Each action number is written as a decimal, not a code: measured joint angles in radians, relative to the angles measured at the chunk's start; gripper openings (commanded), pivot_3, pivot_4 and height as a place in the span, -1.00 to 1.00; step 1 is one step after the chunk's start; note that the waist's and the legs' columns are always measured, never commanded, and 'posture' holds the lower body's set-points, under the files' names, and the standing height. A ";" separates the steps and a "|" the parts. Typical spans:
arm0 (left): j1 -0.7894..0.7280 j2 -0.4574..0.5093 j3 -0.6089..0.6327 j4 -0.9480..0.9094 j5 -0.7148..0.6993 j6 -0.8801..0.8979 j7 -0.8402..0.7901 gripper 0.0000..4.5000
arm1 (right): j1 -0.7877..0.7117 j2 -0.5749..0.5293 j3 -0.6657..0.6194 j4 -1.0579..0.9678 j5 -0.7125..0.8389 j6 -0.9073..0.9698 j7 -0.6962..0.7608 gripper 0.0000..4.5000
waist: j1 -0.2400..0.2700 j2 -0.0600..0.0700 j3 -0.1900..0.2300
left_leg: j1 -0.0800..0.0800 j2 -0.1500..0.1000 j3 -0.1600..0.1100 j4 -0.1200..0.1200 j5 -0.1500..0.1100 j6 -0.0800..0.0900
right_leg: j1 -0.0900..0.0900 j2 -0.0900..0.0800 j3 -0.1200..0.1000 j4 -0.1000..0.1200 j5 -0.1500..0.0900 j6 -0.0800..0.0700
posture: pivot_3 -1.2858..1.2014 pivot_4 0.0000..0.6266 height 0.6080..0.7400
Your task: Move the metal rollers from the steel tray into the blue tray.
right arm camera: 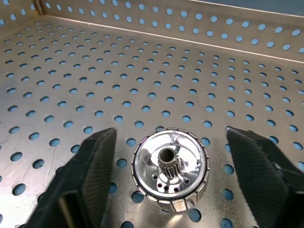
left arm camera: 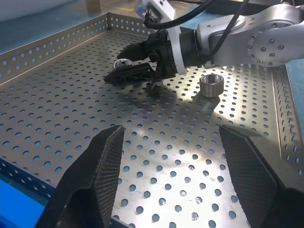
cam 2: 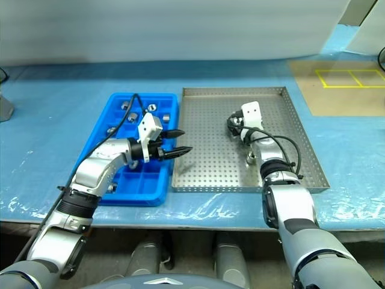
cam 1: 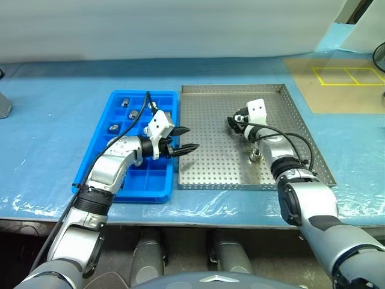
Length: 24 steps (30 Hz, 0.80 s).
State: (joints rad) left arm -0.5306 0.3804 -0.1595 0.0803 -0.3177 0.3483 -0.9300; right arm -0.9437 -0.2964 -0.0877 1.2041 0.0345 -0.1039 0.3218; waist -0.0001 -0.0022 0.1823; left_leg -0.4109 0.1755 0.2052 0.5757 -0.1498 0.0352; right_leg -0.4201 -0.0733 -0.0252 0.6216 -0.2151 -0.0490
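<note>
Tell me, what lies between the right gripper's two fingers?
One metal roller lies on the steel tray between the open fingers of the right gripper, untouched, in the right wrist view.

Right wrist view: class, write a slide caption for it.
Right hand open, fingers either side of a metal roller on the steel tray.

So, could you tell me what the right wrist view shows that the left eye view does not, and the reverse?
Right wrist view alone: the roller between the right gripper's open fingers has a small toothed hub in its bore.

Left eye view alone: the blue tray with rollers in its far compartments, the left gripper open above the trays' shared edge, and a second roller beside the right forearm.

Both: the steel tray's perforated floor and raised rim.
</note>
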 measured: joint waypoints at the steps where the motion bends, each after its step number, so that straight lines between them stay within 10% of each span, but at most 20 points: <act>1: 0.000 0.001 0.000 0.000 0.000 0.001 0.000 0.51 | 0.000 0.000 0.000 0.003 -0.003 0.001 -0.004 0.29 | 0.000 0.000 0.000 | 0.000 0.000 0.000 0.000 0.000 0.000 | 0.000 0.000 0.000 0.000 0.000 0.000 | -0.10 -0.52 1.00; 6: 0.000 0.002 0.000 -0.003 0.002 0.008 0.000 0.51 | 0.001 0.000 -0.002 0.003 -0.004 0.001 0.003 -0.27 | 0.000 0.000 0.000 | 0.000 0.000 0.000 0.000 0.000 0.000 | 0.000 0.000 0.000 0.000 0.000 0.000 | -0.10 -0.52 1.00; 24: -0.023 0.090 0.077 -0.023 -0.031 0.028 -0.015 0.51 | 0.009 0.027 0.016 -0.195 0.004 0.017 0.158 -0.27 | -0.013 0.001 0.001 | -0.002 0.001 0.000 -0.003 0.000 -0.001 | -0.004 0.001 0.000 0.000 0.000 0.000 | -0.07 -0.52 1.00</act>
State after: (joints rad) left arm -0.5539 0.4700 -0.0829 0.0575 -0.3489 0.3764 -0.9446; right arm -0.9346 -0.2695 -0.0713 1.0090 0.0389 -0.0869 0.4800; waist -0.0127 -0.0009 0.1833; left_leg -0.4126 0.1770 0.2057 0.5729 -0.1493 0.0343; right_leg -0.4240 -0.0723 -0.0251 0.6217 -0.2153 -0.0492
